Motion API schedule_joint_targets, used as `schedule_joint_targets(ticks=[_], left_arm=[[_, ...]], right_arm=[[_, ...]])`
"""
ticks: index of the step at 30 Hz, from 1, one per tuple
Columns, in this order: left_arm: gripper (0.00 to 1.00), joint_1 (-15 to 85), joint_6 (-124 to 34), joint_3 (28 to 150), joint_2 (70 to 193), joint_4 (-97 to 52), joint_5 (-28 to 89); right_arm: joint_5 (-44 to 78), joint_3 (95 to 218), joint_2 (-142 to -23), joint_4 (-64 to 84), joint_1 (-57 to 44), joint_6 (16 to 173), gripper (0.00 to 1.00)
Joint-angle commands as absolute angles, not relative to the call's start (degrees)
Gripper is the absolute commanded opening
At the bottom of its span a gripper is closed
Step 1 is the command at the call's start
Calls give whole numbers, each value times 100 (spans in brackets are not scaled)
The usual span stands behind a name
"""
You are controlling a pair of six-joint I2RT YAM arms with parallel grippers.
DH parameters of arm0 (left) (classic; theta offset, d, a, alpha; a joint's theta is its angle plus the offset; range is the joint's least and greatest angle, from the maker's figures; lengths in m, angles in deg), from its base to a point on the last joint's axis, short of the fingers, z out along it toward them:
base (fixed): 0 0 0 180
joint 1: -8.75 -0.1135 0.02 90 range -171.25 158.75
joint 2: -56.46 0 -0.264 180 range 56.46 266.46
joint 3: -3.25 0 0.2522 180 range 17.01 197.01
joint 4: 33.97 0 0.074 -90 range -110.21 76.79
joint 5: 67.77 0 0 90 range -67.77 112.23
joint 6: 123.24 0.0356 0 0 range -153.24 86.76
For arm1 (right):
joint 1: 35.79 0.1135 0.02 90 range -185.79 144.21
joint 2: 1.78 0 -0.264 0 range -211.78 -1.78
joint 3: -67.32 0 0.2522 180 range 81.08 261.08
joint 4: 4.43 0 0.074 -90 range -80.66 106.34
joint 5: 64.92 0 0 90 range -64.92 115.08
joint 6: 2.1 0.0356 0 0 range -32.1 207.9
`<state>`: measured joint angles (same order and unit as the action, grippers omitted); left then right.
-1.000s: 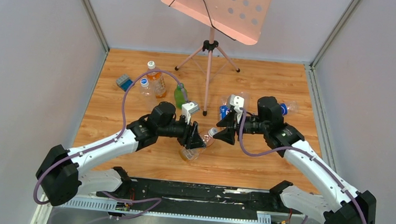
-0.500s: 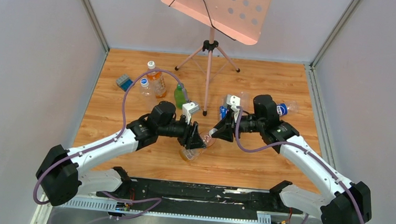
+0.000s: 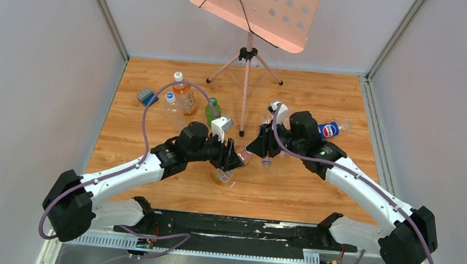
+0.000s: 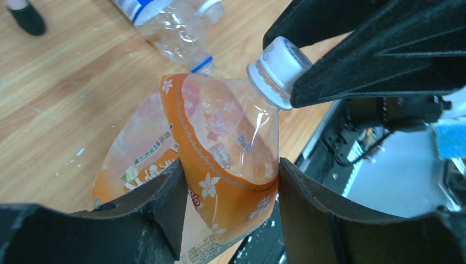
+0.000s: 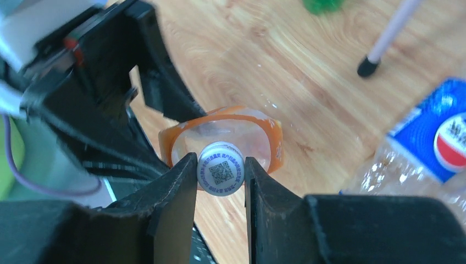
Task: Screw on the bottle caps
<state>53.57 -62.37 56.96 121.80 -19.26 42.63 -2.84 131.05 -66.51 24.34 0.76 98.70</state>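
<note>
A clear bottle with an orange flowered label (image 4: 225, 159) hangs tilted above the wooden floor, and my left gripper (image 4: 231, 181) is shut on its body. In the top view this bottle (image 3: 223, 176) sits between the two arms, with the left gripper (image 3: 234, 159) over it. A white bottle cap (image 5: 221, 169) printed with a square code sits on the bottle's neck. My right gripper (image 5: 221, 165) is shut on that cap (image 4: 280, 69), one finger on each side. From above, the right gripper (image 3: 256, 151) faces the left one and hides the cap.
At the back left stand an orange bottle (image 3: 185, 97), a clear blue-capped bottle (image 3: 171, 103), a green bottle (image 3: 211, 112) and a blue-grey block (image 3: 146, 96). A Pepsi bottle (image 3: 330, 129) lies at the right. A music stand's tripod (image 3: 247, 58) stands behind the grippers.
My right gripper moved left to the bottle's neck and closed on the white cap. The left gripper kept its hold and shifted the bottle slightly.
</note>
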Motion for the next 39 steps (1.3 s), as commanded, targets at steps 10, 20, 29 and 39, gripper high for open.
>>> schedule_joint_targets(ticks=[10,20,29,39], left_arm=[[0,5972,-6310,5762,11955,-2889,2348],[0,5128,-5337,6292,12152,-1413,5192],[0,5112,-4507,6878,12375,-487,6111],[0,5113,-4307,7025,12457,-340,6385]], right_arm=[[1516,13463,-6117,2824,798,11351,76],[-596,13340,-5205,2849,313,7349,76],[-1932,13426,-5496,3006,165,6615,65],[-2044,13469,-5747,3127,147,6530,47]])
